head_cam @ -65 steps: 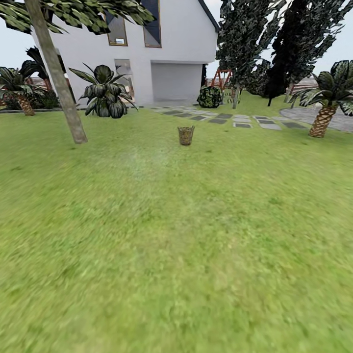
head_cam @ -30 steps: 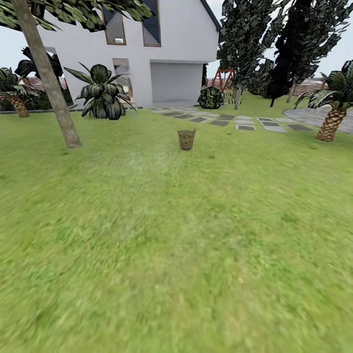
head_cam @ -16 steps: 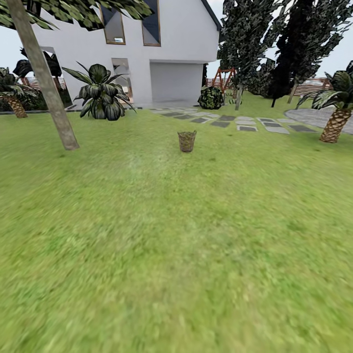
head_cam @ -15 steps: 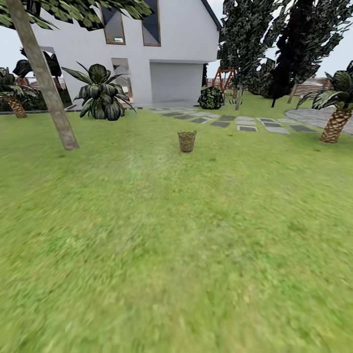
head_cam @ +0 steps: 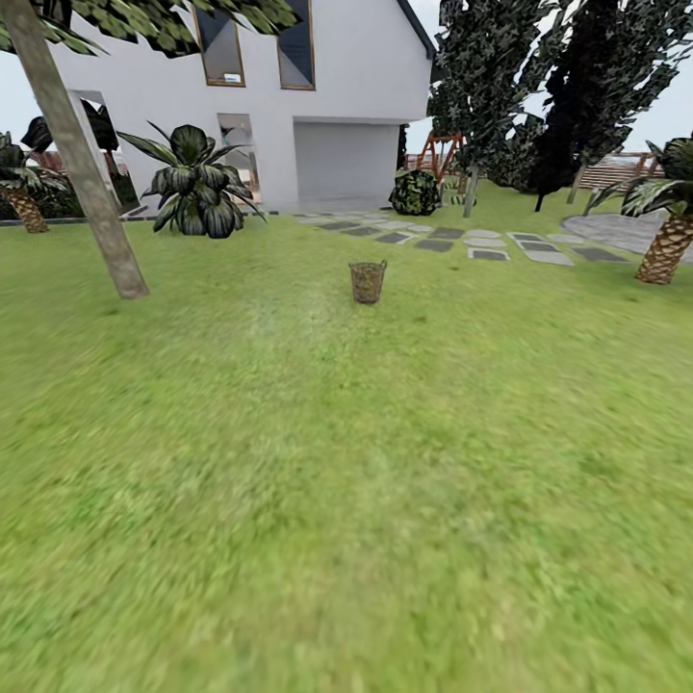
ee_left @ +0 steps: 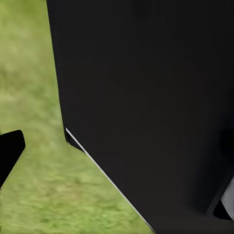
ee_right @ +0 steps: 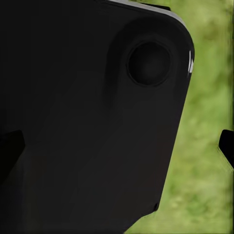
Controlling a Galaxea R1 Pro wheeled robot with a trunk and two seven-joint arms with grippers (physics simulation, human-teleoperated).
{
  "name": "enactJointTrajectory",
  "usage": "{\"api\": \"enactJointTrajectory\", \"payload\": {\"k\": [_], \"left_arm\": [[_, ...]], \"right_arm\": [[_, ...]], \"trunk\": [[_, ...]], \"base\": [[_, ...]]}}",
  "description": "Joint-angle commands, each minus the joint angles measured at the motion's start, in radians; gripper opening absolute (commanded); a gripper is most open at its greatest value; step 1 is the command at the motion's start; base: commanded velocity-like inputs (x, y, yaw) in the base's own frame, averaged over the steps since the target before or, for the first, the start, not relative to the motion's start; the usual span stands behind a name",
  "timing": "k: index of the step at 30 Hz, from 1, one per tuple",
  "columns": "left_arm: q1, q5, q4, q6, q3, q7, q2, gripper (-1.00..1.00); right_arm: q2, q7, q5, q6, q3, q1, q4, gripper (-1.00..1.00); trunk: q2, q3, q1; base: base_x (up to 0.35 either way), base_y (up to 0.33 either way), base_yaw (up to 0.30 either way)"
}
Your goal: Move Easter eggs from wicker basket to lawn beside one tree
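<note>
In the head view, the wicker basket is seen standing on the lawn well ahead at 12 o'clock. The pale-trunked tree rises at about 10 o'clock, a short palm at 2 o'clock, and a white house behind. No eggs can be made out at this range, so the task is judged barely begun: the basket must yet be reached.

In the left wrist view, grass is seen beside a dark body; the left hand's state cannot be told.

In the right wrist view, likewise, the right hand's state cannot be told.
</note>
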Motion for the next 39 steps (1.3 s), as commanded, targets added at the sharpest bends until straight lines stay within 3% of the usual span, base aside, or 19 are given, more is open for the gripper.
{"api": "enactJointTrajectory", "payload": {"k": [1, 39], "left_arm": [[0.0, 0.0, -0.001, -0.001, 0.001, 0.0, 0.0, 1.0], [0.0, 0.0, -0.001, -0.001, 0.001, 0.0, 0.0, 1.0]], "right_arm": [[0.0, 0.0, 0.007, -0.003, 0.0, 0.0, 0.001, 1.0], [-0.002, 0.001, 0.005, -0.003, 0.0, 0.0, 0.001, 1.0]], "trunk": [[0.0, -0.001, 0.001], [0.0, -0.001, 0.001]], "base": [[0.34, 0.0, 0.0], [0.34, 0.0, 0.0]]}}
